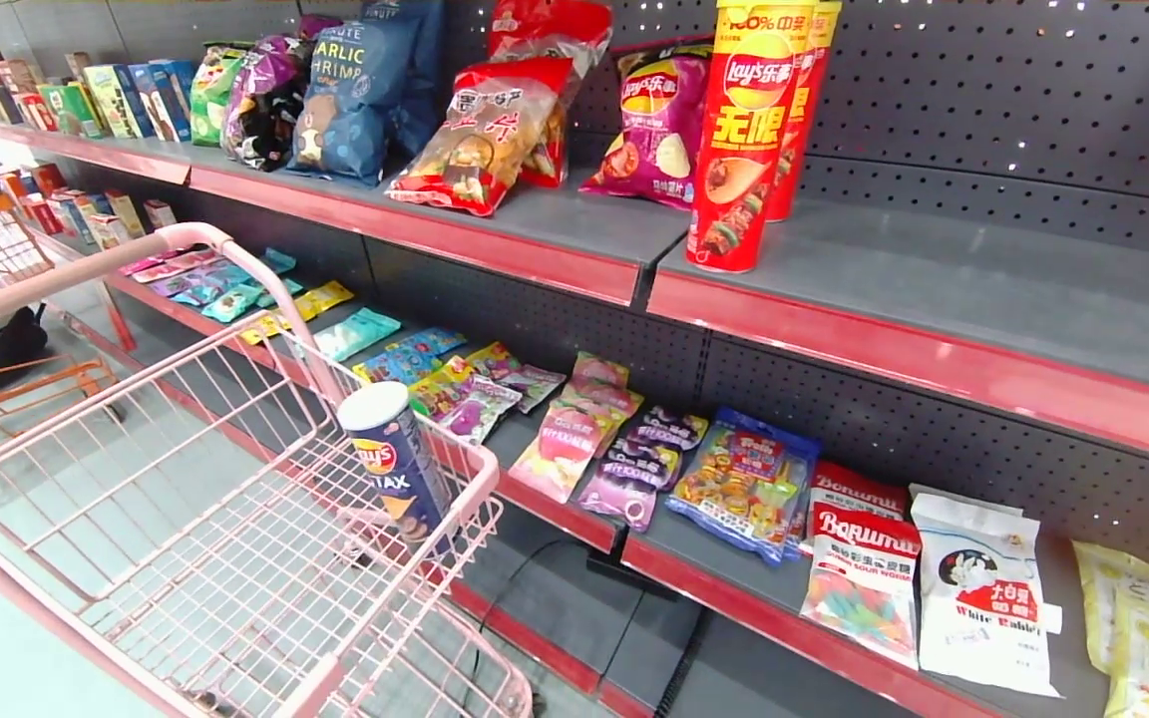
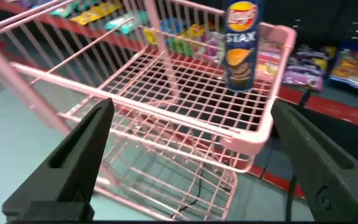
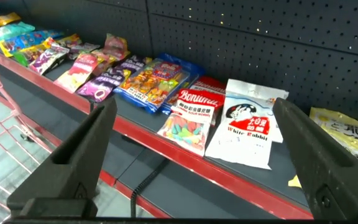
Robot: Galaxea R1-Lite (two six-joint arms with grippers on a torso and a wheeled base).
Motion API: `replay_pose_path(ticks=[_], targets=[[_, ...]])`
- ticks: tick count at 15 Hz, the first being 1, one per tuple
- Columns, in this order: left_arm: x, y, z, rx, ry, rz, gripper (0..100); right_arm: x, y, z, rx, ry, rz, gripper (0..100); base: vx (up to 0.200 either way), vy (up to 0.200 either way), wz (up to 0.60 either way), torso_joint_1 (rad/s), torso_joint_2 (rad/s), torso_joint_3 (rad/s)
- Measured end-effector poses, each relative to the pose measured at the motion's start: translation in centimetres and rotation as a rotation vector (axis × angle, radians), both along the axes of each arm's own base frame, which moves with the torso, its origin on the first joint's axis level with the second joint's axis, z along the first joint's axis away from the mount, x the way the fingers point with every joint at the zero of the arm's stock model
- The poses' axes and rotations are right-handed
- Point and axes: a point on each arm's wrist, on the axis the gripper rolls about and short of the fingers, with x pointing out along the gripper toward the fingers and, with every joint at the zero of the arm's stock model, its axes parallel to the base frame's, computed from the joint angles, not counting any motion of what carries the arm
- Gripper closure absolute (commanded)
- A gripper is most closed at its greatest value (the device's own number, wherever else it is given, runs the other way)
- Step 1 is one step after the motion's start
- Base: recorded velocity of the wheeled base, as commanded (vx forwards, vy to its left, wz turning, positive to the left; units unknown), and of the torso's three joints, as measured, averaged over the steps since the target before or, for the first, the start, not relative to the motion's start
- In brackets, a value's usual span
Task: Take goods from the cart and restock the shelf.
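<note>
My left tool [image 2: 191, 106] is apart, a blue chip can [image 2: 241, 50] upright in the pink cart [image 2: 253, 134] ahead; my right tool [image 3: 192, 102] is apart, candy bags [image 3: 148, 81] ahead.

One blue can [image 1: 397, 461] (upright), two red cans [image 1: 746, 140], one pink cart [image 1: 66, 276]

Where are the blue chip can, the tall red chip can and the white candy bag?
blue chip can [image 1: 400, 469]: head view, its side.
tall red chip can [image 1: 744, 140]: head view, front label.
white candy bag [image 3: 244, 127]: right wrist view, its front.
</note>
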Motion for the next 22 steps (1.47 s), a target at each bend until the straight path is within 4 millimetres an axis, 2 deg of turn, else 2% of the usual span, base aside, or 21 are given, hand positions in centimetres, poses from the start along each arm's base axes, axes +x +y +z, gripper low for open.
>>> replay_pose_path(ticks=[1, 3, 5, 7, 9, 10, 12, 14, 16, 18, 22], targets=[[-0.2, 0.0, 1.1, -0.006, -0.037, -0.017, 0, 0.0, 0.0, 0.0, 0.000, 0.000, 0.001, 0, 0.000, 0.000, 0.00, 0.000, 0.00, 0.000], [-0.2, 0.2, 4.6, -0.042, -0.094, 0.012, 0, 0.0, 0.0, 0.0, -0.001, 0.000, 0.002, 0, 0.000, 0.000, 0.00, 0.000, 0.00, 0.000], [1.4, 0.2, 8.9, -0.068, -0.081, 0.046, 0, 0.0, 0.0, 0.0, -0.001, 0.000, 0.002, 0, 0.000, 0.000, 0.00, 0.000, 0.00, 0.000], [5.8, 0.1, 12.7, -0.096, 0.000, 0.074, 0, 0.0, 0.0, 0.0, -0.004, 0.000, 0.002, 0, 0.000, 0.000, 0.00, 0.000, 0.00, 0.000], [11.7, -0.3, 14.5, -0.126, 0.077, 0.075, 0, 0.0, 0.0, 0.0, -0.004, 0.000, 0.002, 0, 0.000, 0.000, 0.00, 0.000, 0.00, 0.000], [15.1, -0.7, 14.6, -0.141, 0.103, 0.049, 0, 0.0, 0.0, 0.0, -0.004, 0.000, 0.002, 0, 0.000, 0.000, 0.00, 0.000, 0.00, 0.000], [20.6, -1.4, 13.4, -0.165, 0.155, -0.016, 0, 0.0, 0.0, 0.0, -0.004, 0.000, 0.002, 0, 0.000, 0.000, 0.00, 0.000, 0.00, 0.000], [24.3, -2.2, 11.2, -0.168, 0.220, -0.067, 0, 0.0, 0.0, 0.0, -0.005, 0.000, 0.001, 0, 0.000, 0.000, 0.00, 0.000, 0.00, 0.000], [26.5, -4.1, 9.1, -0.160, 0.261, -0.140, 0, 0.0, 0.0, 0.0, -0.005, 0.000, 0.002, 0, 0.000, 0.000, 0.00, 0.000, 0.00, 0.000], [27.7, -5.7, 7.4, -0.148, 0.298, -0.193, 0, 0.0, 0.0, 0.0, -0.005, 0.000, 0.002, 0, 0.000, 0.000, 0.00, 0.000, 0.00, 0.000], [29.3, -7.1, 4.3, -0.103, 0.336, -0.232, 0, 0.0, 0.0, 0.0, -0.005, 0.000, 0.002, 0, 0.000, 0.000, 0.00, 0.000, 0.00, 0.000]])
